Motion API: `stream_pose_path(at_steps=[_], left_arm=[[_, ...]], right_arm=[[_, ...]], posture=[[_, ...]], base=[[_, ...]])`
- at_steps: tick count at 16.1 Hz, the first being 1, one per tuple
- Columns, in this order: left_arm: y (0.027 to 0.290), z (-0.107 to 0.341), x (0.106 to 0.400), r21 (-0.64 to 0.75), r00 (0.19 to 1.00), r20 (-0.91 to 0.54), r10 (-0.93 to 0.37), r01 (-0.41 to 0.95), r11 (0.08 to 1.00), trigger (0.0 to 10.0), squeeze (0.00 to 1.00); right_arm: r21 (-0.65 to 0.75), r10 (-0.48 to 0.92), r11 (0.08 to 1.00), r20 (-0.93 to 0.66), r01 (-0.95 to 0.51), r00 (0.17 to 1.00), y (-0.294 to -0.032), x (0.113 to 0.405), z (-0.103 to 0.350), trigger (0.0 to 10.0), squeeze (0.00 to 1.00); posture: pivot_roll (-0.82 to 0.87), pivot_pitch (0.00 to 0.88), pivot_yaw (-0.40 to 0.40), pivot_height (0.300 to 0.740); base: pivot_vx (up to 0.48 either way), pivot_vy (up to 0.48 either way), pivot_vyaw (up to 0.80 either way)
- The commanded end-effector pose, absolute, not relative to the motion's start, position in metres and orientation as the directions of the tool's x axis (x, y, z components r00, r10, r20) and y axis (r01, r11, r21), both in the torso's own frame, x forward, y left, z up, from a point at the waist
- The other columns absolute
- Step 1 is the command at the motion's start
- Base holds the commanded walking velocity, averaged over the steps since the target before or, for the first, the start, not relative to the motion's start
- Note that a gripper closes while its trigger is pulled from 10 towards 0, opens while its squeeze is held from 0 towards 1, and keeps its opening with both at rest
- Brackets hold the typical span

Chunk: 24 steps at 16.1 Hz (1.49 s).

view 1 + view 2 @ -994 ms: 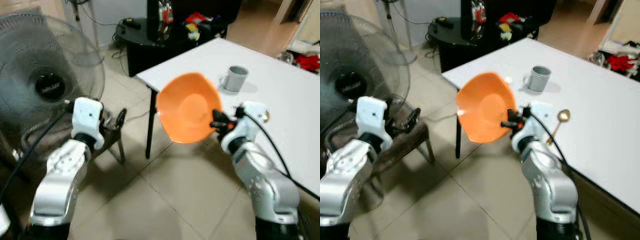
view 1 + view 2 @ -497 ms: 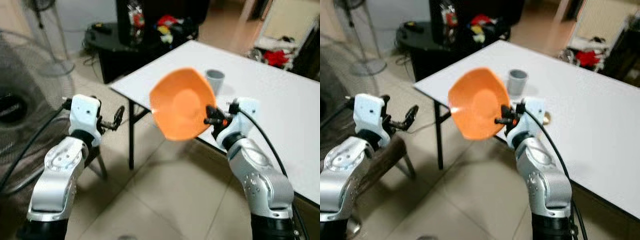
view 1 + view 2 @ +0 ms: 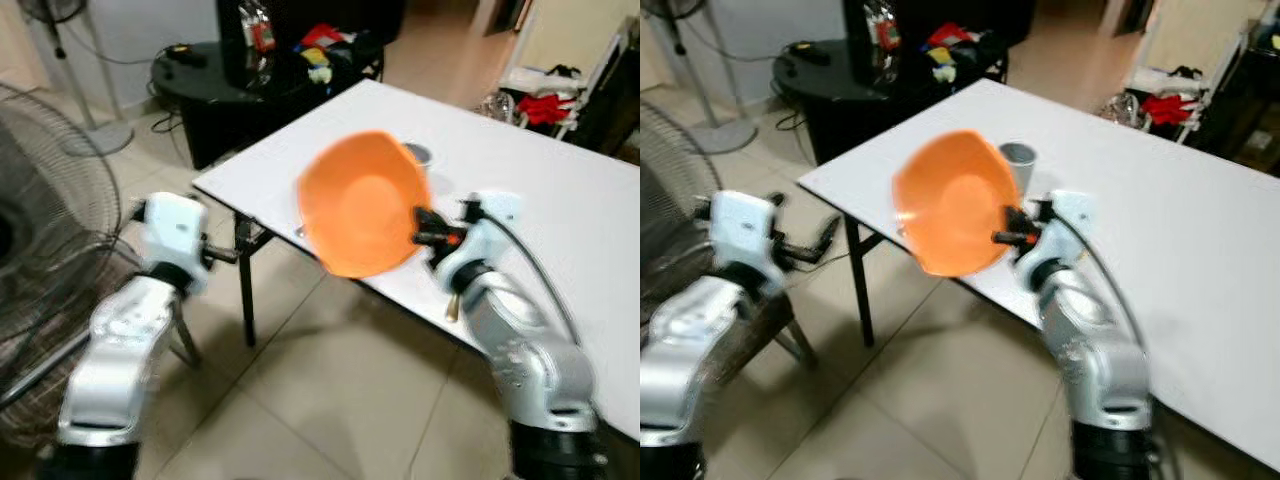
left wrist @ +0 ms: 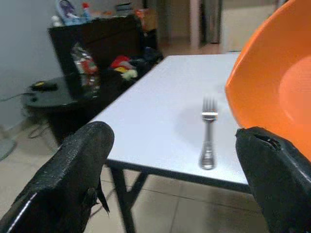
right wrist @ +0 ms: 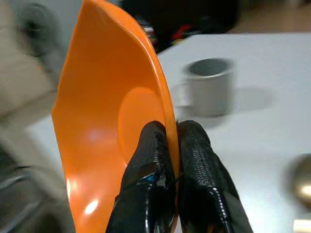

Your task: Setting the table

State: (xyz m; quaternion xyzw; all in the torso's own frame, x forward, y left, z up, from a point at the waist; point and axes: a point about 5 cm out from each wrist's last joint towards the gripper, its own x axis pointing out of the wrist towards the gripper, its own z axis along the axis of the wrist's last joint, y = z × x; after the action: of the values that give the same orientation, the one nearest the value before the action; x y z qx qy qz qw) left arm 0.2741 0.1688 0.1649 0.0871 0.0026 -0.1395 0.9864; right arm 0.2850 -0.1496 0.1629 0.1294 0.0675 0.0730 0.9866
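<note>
- Right gripper: fingers pinched on the rim of the orange bowl, held tilted above the white table edge.
- Since a second ago, the robot has stepped closer; bowl now overlaps the tabletop near the grey cup and fork.
- Left gripper: open, empty.
- Placement appears next.

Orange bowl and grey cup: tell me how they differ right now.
The orange bowl is held in the air, tipped on its side, its rim pinched by the right gripper; the grey cup stands upright on the white table, untouched. The bowl is wide and shallow; the cup is narrow and straight-sided. The bowl is bright orange, the cup dull grey. Both are empty tableware.
</note>
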Motion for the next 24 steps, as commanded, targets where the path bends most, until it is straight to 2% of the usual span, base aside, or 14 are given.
stream_pose_path(at_steps=[1,5,13,18,22,24], left_arm=[[0.176,0.168,0.276,0.187,0.969,-0.02,-0.246,0.246,0.951,10.0,0.0],[0.178,0.169,0.278,0.186,0.971,-0.014,-0.239,0.237,0.954,10.0,0.0],[0.18,0.169,0.279,0.199,0.972,-0.018,-0.236,0.235,0.952,10.0,0.0],[0.178,0.173,0.28,0.199,0.967,-0.008,-0.255,0.251,0.947,10.0,0.0],[0.176,0.175,0.283,0.206,0.961,-0.004,-0.276,0.271,0.94,10.0,0.0],[0.174,0.176,0.284,0.208,0.955,-0.002,-0.298,0.292,0.934,10.0,0.0]], right_arm=[[0.273,0.176,0.95,-0.063,-0.152,0.982,-0.145,0.287,0.171,10.0,0.0],[0.28,0.19,0.945,-0.061,-0.166,0.98,-0.141,0.287,0.172,10.0,0.0],[0.22,0.141,0.967,-0.057,-0.125,0.988,-0.148,0.295,0.176,10.0,0.0],[0.342,0.147,0.932,-0.056,-0.119,0.988,-0.154,0.298,0.18,10.0,0.0],[0.423,0.107,0.901,-0.011,-0.092,0.994,-0.175,0.301,0.195,10.0,0.0],[0.414,0.089,0.907,-0.005,-0.079,0.996,-0.19,0.301,0.203,10.0,0.0]], posture=[[0.16,0.0,-0.032,0.74],[0.16,0.0,-0.035,0.74],[0.16,0.0,-0.028,0.74],[0.16,0.0,-0.022,0.74],[0.15,0.0,-0.009,0.74],[0.14,0.0,-0.003,0.74]], base=[[0.304,0.0,0.0],[0.307,0.0,-0.7],[0.304,0.0,0.0],[0.305,0.0,0.0],[0.306,0.0,0.0],[0.304,0.0,-0.37]])
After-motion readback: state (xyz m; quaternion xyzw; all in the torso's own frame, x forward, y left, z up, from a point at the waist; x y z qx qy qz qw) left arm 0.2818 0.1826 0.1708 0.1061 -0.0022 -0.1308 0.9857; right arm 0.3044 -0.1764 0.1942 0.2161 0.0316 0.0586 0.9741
